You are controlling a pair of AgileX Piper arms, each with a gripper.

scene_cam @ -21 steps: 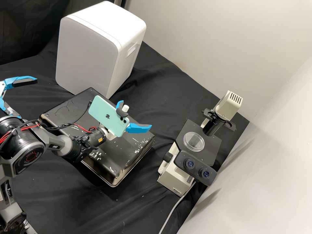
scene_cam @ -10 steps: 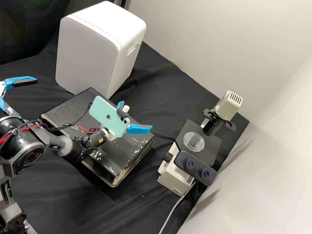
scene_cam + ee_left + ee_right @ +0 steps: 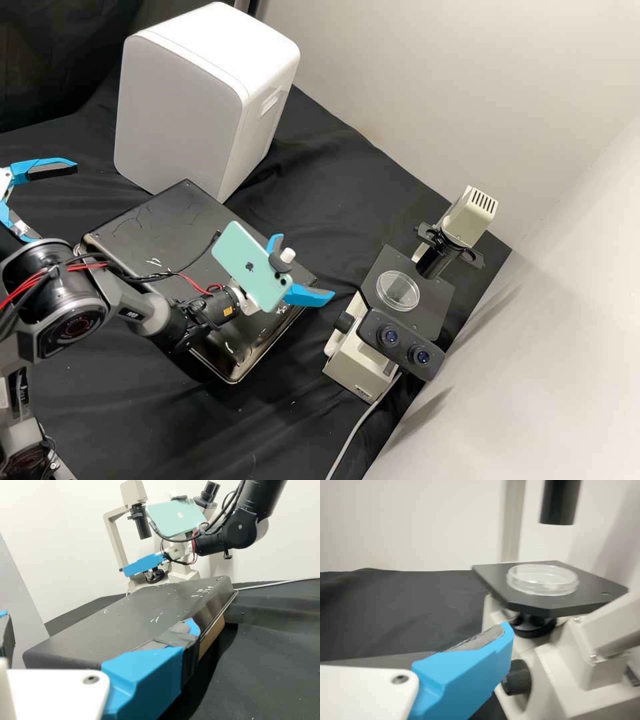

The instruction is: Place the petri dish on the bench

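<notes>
Two grippers show from the high camera. The left gripper, fingers spread wide and empty, hangs well apart from the right gripper, which is likewise spread and holds nothing. The petri dish sits on the microscope stage, near the right gripper's fingertip. From the left wrist, a dark tray lies just ahead of that gripper's finger. From the right wrist, the dish lies close ahead, higher than the blue finger.
</notes>
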